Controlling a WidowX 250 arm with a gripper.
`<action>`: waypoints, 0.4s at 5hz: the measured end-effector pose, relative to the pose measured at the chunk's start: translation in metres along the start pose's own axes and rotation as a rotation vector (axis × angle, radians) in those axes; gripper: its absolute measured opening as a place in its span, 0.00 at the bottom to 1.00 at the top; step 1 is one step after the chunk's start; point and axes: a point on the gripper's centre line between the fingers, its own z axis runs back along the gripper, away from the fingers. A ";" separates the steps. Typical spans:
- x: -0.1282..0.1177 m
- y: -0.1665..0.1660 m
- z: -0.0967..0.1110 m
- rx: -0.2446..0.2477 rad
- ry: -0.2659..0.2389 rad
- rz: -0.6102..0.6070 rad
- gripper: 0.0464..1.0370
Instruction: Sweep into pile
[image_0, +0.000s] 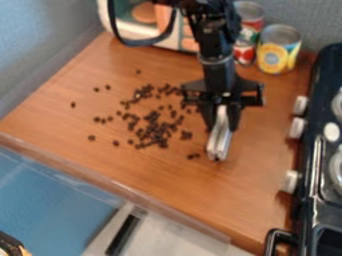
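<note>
My gripper (223, 121) hangs over the wooden counter right of the dark pieces, shut on a white and silvery sweeping tool (219, 138). The tool points down toward the counter's front, its lower end near the counter surface; whether it touches is unclear. Many small dark round pieces (155, 131) lie left of the tool, densest in a loose cluster at the counter's middle. Single pieces (73, 105) are scattered out to the left, and a few (193, 156) lie just left of the tool's lower end.
Cans (279, 49) and a pale toy appliance (185, 40) stand along the back wall. A black stove (304, 195) with pale knobs borders the counter (220, 200) on the right. The counter's front edge runs diagonally across the lower left.
</note>
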 end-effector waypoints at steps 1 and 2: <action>-0.005 0.007 -0.006 0.003 0.005 -0.002 0.33; -0.003 0.021 -0.010 -0.010 0.013 0.030 0.33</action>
